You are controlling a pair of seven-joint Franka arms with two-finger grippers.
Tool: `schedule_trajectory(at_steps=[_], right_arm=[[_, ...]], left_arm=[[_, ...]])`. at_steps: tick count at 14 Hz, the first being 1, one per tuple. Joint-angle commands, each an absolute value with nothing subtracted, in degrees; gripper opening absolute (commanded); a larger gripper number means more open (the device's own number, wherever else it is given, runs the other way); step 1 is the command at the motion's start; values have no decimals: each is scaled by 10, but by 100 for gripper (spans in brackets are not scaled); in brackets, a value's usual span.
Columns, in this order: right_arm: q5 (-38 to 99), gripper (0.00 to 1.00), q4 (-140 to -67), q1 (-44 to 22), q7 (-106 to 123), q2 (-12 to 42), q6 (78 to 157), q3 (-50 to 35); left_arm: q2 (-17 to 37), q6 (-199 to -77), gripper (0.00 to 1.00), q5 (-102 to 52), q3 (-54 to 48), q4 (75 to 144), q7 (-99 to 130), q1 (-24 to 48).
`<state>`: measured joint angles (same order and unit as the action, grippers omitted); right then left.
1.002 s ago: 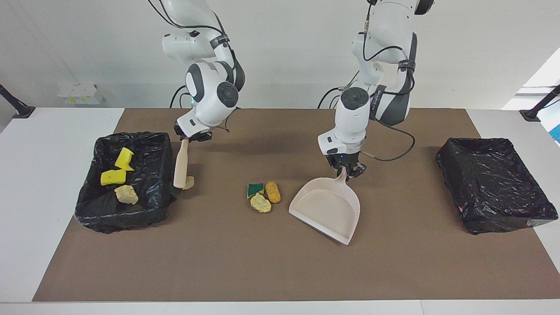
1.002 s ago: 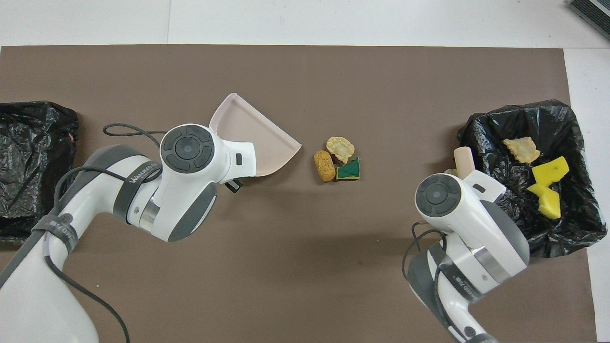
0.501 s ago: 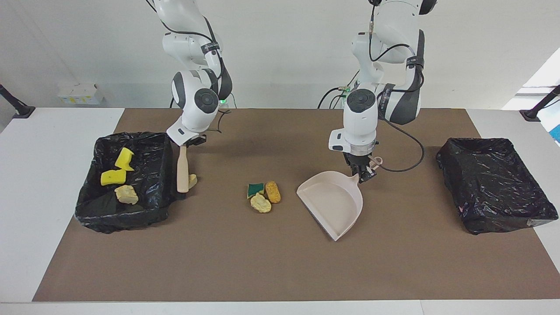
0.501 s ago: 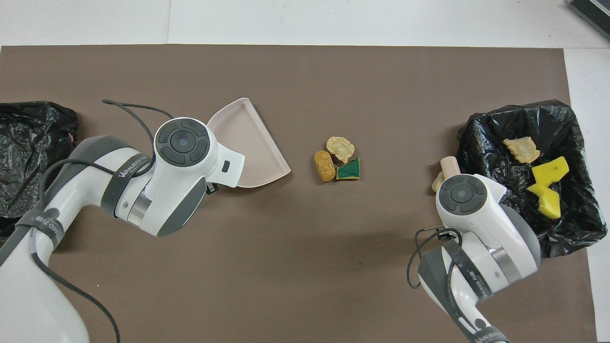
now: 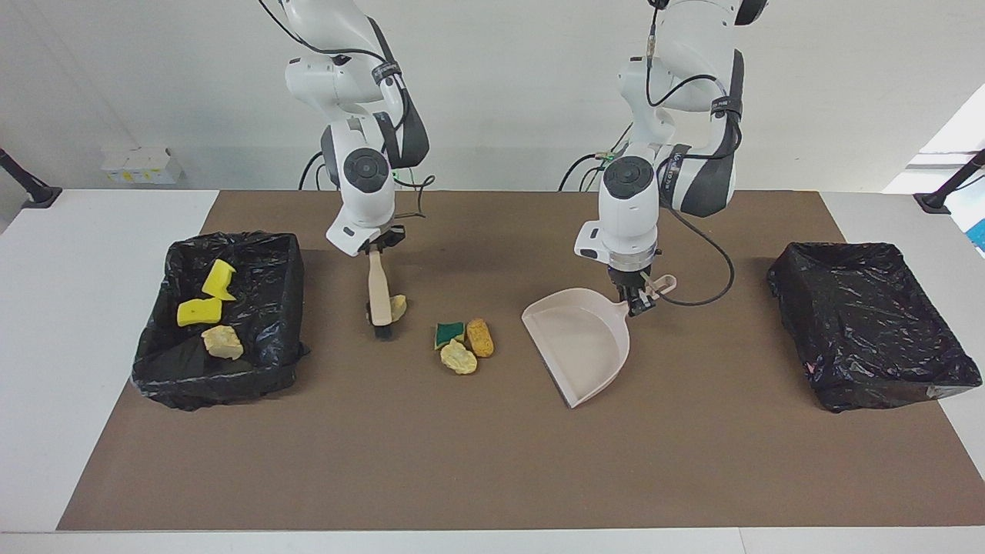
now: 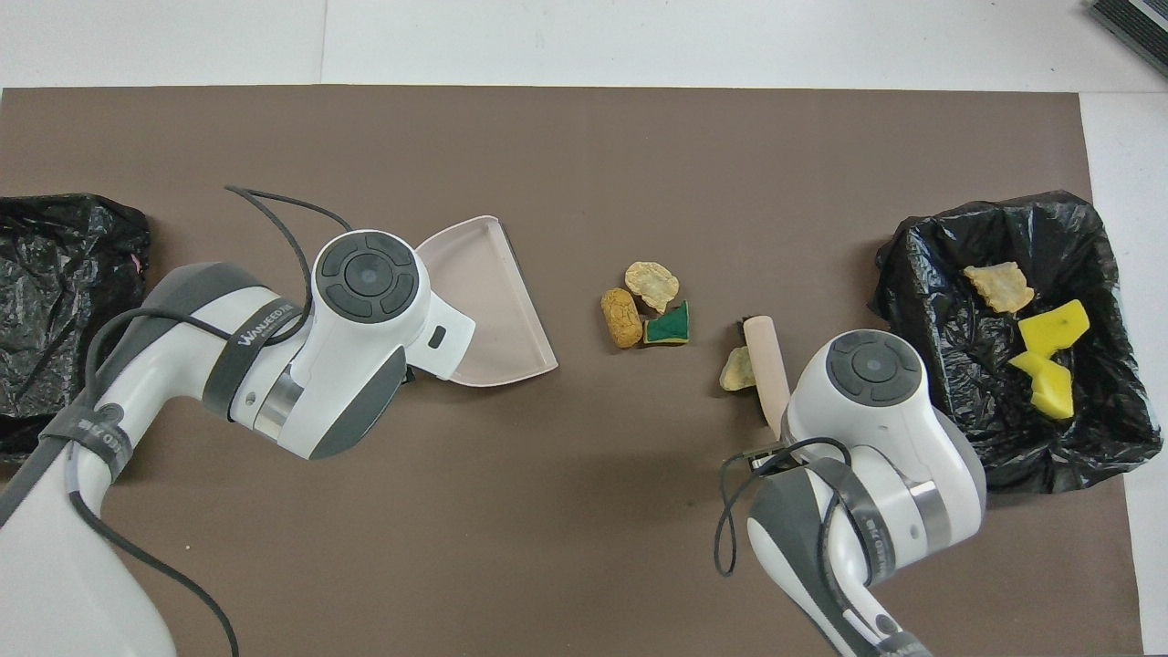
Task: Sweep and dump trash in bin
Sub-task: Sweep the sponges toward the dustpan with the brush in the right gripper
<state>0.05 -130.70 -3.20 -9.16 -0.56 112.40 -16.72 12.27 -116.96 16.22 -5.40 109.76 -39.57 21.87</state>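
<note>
I keep the right gripper (image 5: 375,250) clamped on the brush (image 5: 378,292), nudging 1 chunk (image 5: 398,306) low toward the dustpan (image 5: 579,346) gripped by the left gripper (image 5: 637,298).

Pale pink dustpan (image 5: 579,345); tan-handled brush (image 5: 378,291); yellow, green and orange-brown trash (image 5: 464,341); black-lined bins (image 5: 869,323); brown mat (image 5: 492,462).

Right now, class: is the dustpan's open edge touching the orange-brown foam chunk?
Apart. The overhead view shows bare brown mat between the dustpan and the orange-brown foam chunk.
</note>
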Motion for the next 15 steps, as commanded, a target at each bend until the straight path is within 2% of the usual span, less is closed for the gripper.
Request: schedule_trajectory(at_steps=[1,4,6,10,13,15], right_arm=[[40,0,-1239,-63,-123,35,1115,-170],[40,0,-1123,-70,-173,58,1005,-168],[34,0,-1117,-47,-175,51,984,-165],[23,0,-1165,-22,-163,39,1039,-165],[-4,0,-1197,-25,-153,68,1099,-166],[-13,0,-1190,-33,-152,95,1104,-168]], left_arm=[[95,-1159,0,171,-53,1128,-407,244],[90,-1154,0,171,-53,1134,-407,247],[81,-1157,0,171,-54,1149,-407,251],[73,-1157,0,171,-53,1159,-406,256],[71,-1158,0,171,-54,1167,-407,255],[69,-1156,0,171,-54,1168,-406,256]])
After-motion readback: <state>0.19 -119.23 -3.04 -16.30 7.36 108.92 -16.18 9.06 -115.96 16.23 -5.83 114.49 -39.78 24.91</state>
